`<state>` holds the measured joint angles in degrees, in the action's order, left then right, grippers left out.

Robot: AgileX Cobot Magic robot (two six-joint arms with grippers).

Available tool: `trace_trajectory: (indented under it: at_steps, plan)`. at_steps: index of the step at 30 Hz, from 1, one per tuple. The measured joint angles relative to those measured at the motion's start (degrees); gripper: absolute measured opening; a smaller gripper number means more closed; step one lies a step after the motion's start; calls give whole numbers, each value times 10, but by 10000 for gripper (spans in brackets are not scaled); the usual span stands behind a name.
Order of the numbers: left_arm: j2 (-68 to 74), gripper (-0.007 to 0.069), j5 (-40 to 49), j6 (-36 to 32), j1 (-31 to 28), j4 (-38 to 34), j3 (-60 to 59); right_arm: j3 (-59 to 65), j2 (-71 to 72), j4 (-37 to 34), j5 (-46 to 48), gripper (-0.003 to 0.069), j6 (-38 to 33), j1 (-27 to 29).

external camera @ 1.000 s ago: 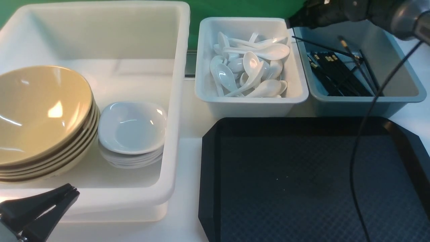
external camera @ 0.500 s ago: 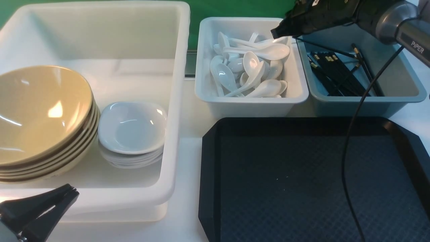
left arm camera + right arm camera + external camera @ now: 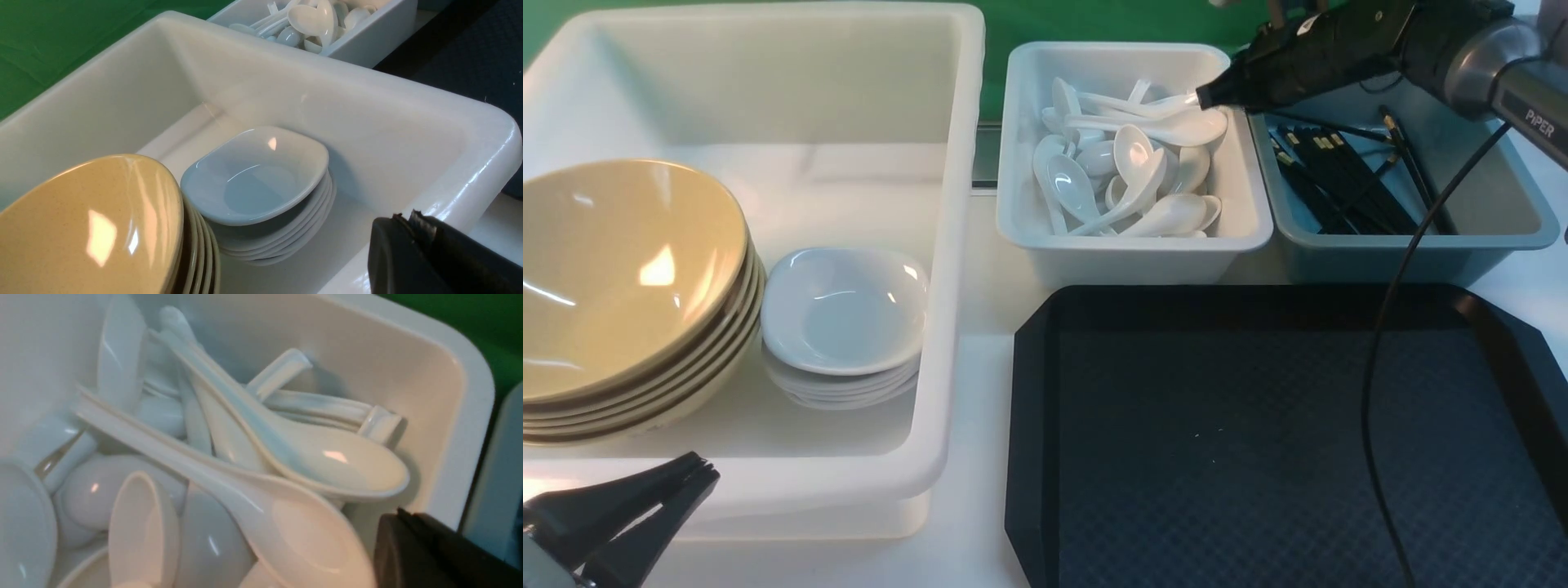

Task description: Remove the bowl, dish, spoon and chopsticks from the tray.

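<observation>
- The tray [image 3: 1258,441] lies bare at the desk's near right, with nothing on its textured floor.
- The bowl [image 3: 613,269] tops a stack of like bowls in the big white tub [image 3: 947,245] at the desk's left side.
- The dish [image 3: 845,310] tops a stack of white dishes in the same tub, just beside the bowls.
- The spoon [image 3: 1176,126] lies on a heap of spoons in the white bin [image 3: 1135,253] past the tray's far edge.
- The chopsticks [image 3: 1347,175] lie in the grey-blue bin [image 3: 1405,253] at the desk's far right corner.
- The right fingers [image 3: 1205,98] are pressed together and hold nothing; their tip hangs over the spoon bin's rim on the side next to the grey-blue bin.
- The left fingers [image 3: 698,474] are pressed together, empty, at the tub's near wall by the desk's near left corner.
</observation>
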<state>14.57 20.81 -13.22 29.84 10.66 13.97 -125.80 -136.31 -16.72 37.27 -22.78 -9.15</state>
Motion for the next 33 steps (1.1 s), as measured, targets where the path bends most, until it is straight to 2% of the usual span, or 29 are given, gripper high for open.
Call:
trace_trajectory:
  at_steps: [3,7,12,18,26,33]
  plan:
    - [0,-8,-1,0,0,1,0,-19,1,32,54,34,-4,0]
    - [0,-8,-2,0,0,3,0,-78,1,101,171,35,-6,0]
    - [0,-8,-2,0,0,3,0,-125,7,114,199,39,11,2]
    - [0,-8,-2,0,0,3,0,-119,26,114,199,42,44,2]
    - [0,-8,-2,5,0,3,0,18,26,109,63,45,50,2]
    - [0,-8,-4,9,0,3,0,28,35,126,61,46,50,2]
